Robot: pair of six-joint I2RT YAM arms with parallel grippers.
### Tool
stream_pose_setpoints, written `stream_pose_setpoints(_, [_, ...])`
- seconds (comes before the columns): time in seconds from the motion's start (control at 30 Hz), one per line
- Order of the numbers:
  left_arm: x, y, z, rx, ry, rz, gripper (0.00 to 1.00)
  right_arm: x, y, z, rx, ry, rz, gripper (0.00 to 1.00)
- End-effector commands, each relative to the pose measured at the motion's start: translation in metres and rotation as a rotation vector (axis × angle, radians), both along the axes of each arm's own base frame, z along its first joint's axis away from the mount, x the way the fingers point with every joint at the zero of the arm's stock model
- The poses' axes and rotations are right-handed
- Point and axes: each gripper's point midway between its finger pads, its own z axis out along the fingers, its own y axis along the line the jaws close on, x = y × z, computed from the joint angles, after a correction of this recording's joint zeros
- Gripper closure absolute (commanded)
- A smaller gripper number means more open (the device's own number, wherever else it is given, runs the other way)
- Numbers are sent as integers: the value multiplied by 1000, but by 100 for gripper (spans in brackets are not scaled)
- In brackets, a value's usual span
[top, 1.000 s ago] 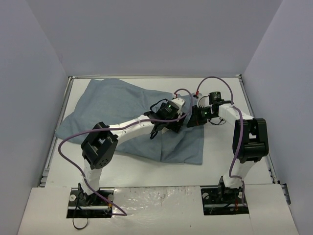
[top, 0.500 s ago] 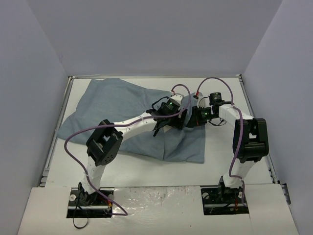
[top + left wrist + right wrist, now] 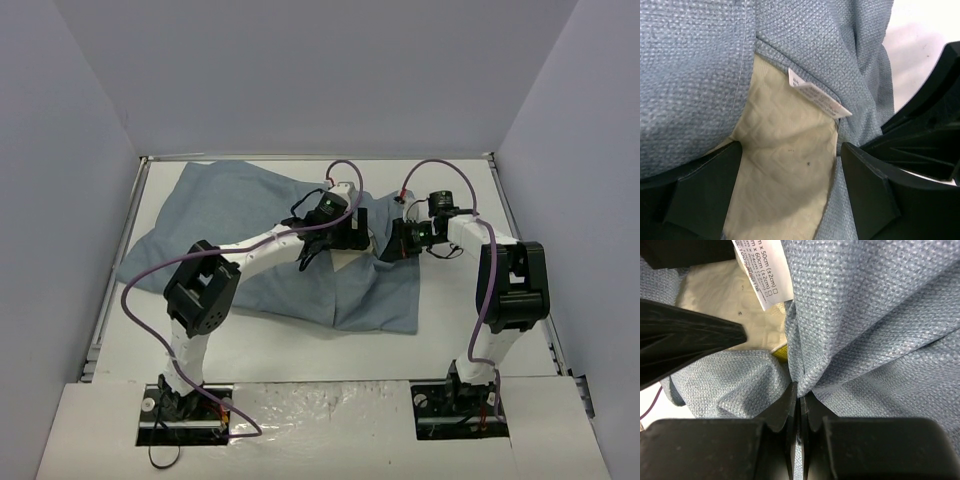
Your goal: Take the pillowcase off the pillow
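Observation:
The blue-grey pillowcase [image 3: 230, 210] lies spread over the table from back left to centre. My right gripper [image 3: 392, 244] is shut on a bunched fold of the pillowcase [image 3: 850, 315] at its open end. My left gripper [image 3: 343, 233] is open at that mouth, its jaws wide either side of the exposed cream pillow [image 3: 785, 165]. A small cream patch of pillow [image 3: 347, 259] shows in the top view. The right wrist view shows the pillow [image 3: 725, 285] with a bit of its yellow band [image 3: 782, 353]. A white care label [image 3: 817, 97] hangs at the pillowcase hem.
The white table [image 3: 300, 345] is walled by grey panels at the back and both sides. Purple cables [image 3: 140, 290] loop from both arms. The two grippers sit close together; the left gripper's finger [image 3: 690, 335] shows in the right wrist view.
My left gripper has moved a little back at the pillowcase mouth, and a cream patch of pillow now shows there. The right gripper has barely moved.

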Motion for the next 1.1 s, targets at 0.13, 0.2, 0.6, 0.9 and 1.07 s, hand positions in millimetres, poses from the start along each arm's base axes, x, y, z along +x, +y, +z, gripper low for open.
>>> stream_pose_setpoints(0.13, [3, 7, -39, 183, 4, 7, 23, -7, -2, 13, 45, 8, 9, 100])
stream_pose_setpoints(0.2, [2, 7, -41, 229, -7, 19, 27, -6, -2, 13, 53, 8, 9, 100])
stream_pose_setpoints(0.6, [7, 14, -60, 330, -28, 28, 98, -3, -8, 15, 48, 6, -17, 100])
stream_pose_setpoints(0.9, [-44, 26, 103, 13, -349, -156, 98, 47, -31, 11, -57, -66, -194, 100])
stream_pose_setpoints(1.07, [-59, 78, 139, -90, -402, -88, 98, 80, -42, 3, -106, -90, -311, 100])
